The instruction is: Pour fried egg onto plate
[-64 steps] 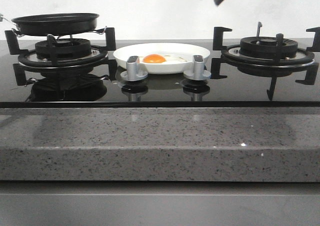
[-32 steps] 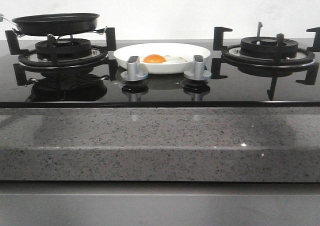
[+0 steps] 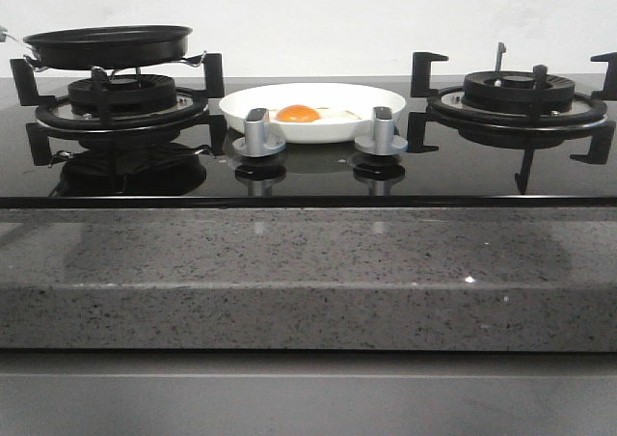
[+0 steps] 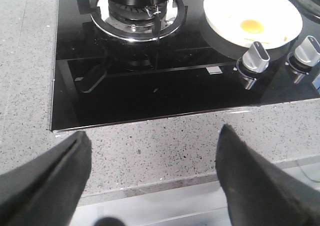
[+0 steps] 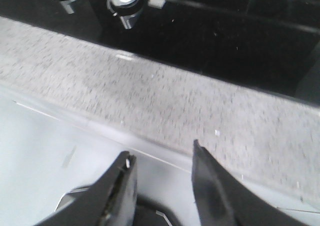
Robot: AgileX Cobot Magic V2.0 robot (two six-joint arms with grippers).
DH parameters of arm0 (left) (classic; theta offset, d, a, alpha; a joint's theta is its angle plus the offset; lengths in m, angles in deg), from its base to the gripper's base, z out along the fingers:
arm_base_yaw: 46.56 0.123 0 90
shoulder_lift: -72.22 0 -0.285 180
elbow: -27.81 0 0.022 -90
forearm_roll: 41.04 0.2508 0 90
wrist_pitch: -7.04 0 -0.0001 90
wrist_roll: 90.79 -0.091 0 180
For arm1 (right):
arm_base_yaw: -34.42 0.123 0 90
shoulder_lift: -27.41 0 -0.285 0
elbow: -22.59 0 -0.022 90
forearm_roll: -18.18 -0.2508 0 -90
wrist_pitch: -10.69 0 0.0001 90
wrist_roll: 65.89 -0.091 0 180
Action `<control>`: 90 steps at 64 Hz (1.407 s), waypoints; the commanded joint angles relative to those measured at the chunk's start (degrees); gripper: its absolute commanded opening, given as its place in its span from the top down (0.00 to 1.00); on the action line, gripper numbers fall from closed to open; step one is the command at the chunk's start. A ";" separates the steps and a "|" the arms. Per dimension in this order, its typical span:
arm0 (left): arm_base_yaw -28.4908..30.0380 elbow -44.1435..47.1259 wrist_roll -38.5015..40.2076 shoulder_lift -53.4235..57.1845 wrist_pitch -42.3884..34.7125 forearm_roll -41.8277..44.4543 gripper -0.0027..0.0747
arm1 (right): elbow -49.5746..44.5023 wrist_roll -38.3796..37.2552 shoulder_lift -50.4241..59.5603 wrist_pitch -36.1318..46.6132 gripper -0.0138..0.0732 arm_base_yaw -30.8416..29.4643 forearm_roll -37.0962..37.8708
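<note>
Hanging over the near edge of the speckled grey countertop (image 3: 289,272), my left gripper (image 4: 152,158) has its fingers spread wide with nothing between them. My right gripper (image 5: 161,173) hovers over the same stone ledge further right, its fingers parted by a narrower gap — also empty. Neither gripper shows in the front view.

Past the stone lies the black glass hob (image 3: 308,171). Two silver knobs stand near its front edge, the left knob (image 3: 256,132) and the right knob (image 3: 382,130), side by side in the middle.

Just behind the knobs sits the plate (image 3: 371,98), white and shallow, resting on the glass between the two burners. The fried egg (image 3: 301,114) lies flat inside it, on the left half, its orange yolk up and its white spreading toward the right.

On the left burner (image 3: 120,103) rests the black frying pan (image 3: 108,45), sitting on the grate, well apart from the plate — its inside cannot be seen from the front. The right burner (image 3: 519,96) carries only its grate. A plain white wall (image 3: 308,12) closes the far side.
</note>
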 commanded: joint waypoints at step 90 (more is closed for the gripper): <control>1.07 3.17 0.60 5.25 -11.91 2.90 0.99 | -2.78 0.78 9.53 -3.24 0.92 -0.03 0.00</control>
